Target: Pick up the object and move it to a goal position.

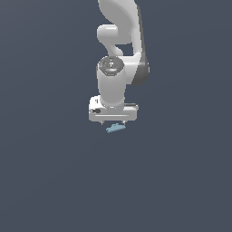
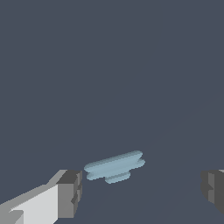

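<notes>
The object [image 1: 115, 128] is a small, flat, light blue piece with an irregular outline, lying on the dark floor. It shows just below the white hand of the arm in the exterior view. In the wrist view the object [image 2: 114, 166] lies between my two fingers, nearer one finger [image 2: 70, 192] than the other finger [image 2: 213, 188]. My gripper [image 2: 141, 189] is open, with a wide gap and nothing touching the pads. In the exterior view the gripper [image 1: 113, 123] is mostly hidden under the hand, right above the piece.
The floor [image 1: 54, 172] is a plain dark grey-blue surface all around. The white arm [image 1: 118, 54] rises behind the hand toward the top of the exterior view.
</notes>
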Available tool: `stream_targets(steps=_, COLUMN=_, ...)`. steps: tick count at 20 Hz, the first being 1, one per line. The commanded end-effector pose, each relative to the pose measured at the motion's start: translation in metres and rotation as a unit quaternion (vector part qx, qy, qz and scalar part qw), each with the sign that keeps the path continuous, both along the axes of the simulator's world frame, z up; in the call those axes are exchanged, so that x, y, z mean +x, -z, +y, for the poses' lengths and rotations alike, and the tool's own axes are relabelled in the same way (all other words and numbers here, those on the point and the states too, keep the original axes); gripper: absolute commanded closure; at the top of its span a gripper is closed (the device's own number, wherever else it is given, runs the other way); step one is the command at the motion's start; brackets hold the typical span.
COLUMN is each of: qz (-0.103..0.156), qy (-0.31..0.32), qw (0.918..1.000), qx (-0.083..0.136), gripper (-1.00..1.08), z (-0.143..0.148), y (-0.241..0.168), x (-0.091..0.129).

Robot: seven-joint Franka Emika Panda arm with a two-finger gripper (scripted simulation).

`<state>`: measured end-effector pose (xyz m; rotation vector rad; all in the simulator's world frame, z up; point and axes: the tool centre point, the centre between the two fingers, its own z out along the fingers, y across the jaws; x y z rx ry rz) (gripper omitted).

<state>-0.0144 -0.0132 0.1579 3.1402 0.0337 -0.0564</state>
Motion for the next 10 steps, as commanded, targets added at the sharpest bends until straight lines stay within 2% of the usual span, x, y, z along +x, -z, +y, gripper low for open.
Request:
stream_targets(steps=1, qz=0.0, qy=0.0, qw=1.0, qx=0.0, gripper=-0.92, z=0.0, y=0.0, x=0.0)
stream_targets(steps=10, qz=-0.015, qy=0.026, qw=0.9995, qx=0.012, gripper=-0.92, z=-0.013, y=-0.007, x=0.009)
